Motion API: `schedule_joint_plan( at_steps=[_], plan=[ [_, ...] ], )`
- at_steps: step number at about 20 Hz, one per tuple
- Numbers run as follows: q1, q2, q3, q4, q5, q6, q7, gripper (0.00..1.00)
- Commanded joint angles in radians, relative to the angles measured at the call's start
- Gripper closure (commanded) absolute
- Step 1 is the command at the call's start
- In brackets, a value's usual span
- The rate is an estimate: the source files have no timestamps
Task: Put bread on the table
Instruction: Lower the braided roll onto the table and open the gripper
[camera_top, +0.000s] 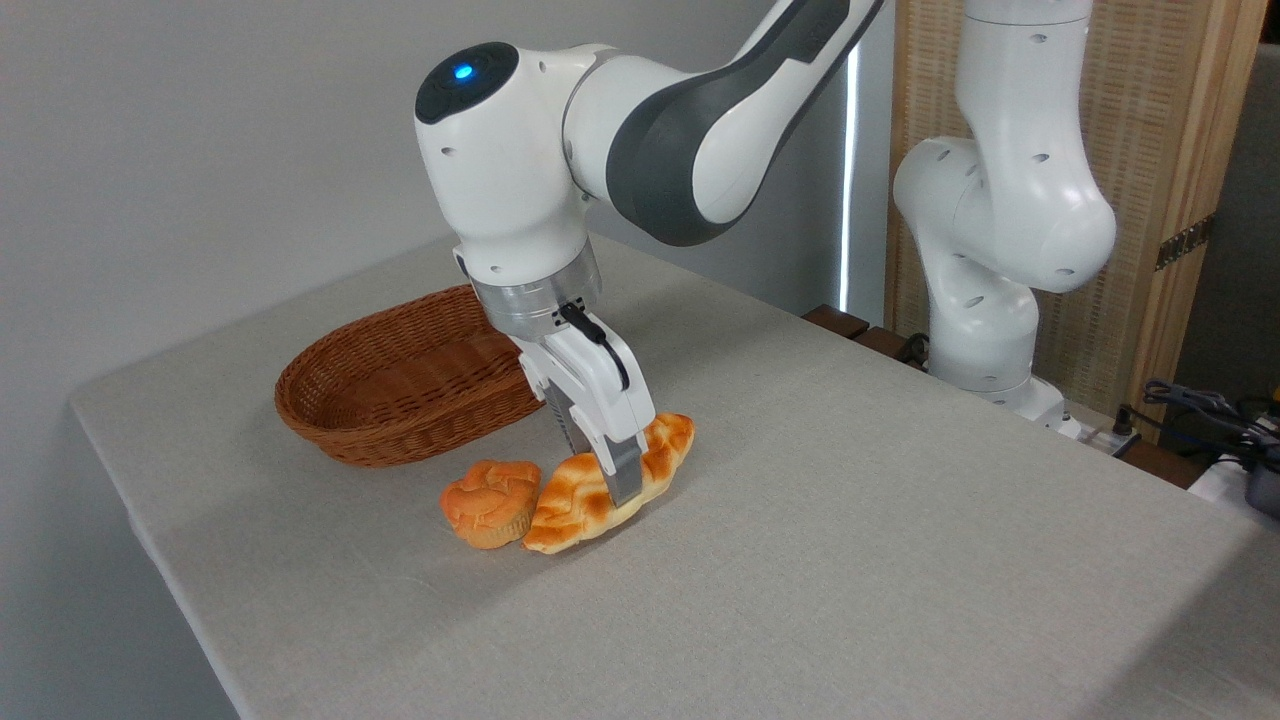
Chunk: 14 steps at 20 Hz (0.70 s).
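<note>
The end effector (612, 478) is clamped across the middle of the bread (575, 500), which lies low on the worktop (850, 520), its near end just beside the muffin (490, 515). Behind the muffin sits a wicker basket (400, 385).

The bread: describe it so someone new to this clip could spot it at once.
On the grey-beige table, find the brown wicker basket; two orange baked items lie just in front of it. The bread is the right one, under the gripper: long, braided, with tapered ends, unlike the small round muffin beside it.
</note>
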Motion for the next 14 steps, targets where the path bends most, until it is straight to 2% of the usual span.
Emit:
schedule_joint_plan(
  at_steps=[1,5,8,14],
  plan=[
    [-0.01,-0.03,0.002,-0.012,0.016,-0.026,0.01,0.0],
    [-0.013,-0.033,-0.004,0.002,0.013,-0.013,0.01,0.0],
    [-0.015,-0.036,-0.059,0.034,0.014,0.009,0.01,0.0],
    [-0.015,-0.046,-0.067,0.068,0.002,0.0,0.002,0.0]
  ],
)
